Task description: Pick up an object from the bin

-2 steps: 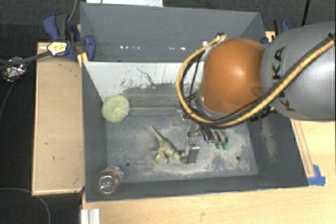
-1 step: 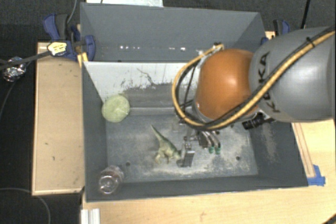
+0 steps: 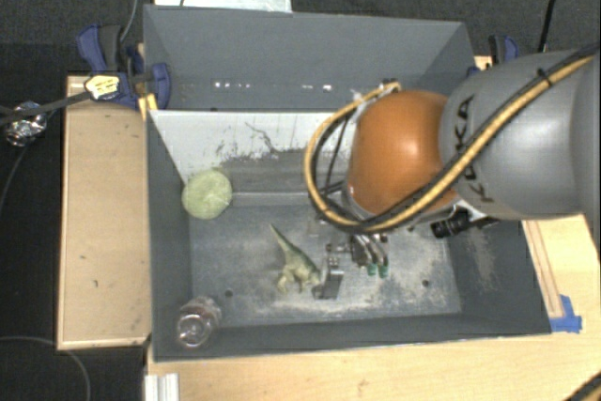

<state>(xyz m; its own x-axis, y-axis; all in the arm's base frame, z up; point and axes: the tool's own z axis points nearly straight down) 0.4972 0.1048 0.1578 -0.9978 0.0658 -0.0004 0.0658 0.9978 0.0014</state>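
Observation:
My gripper (image 3: 351, 274) is down near the bin floor, a little right of the middle, below the orange wrist cover. Its fingers stand apart and I see nothing between them. The left fingertip (image 3: 326, 285) is right beside a small pale green toy dinosaur (image 3: 295, 266), which lies on the floor just left of the gripper. I cannot tell whether the two touch.
A light green ball (image 3: 207, 193) rests against the left wall further back. A clear plastic bottle (image 3: 196, 321) lies in the front left corner. The arm and its looping cables cover the right part of the bin.

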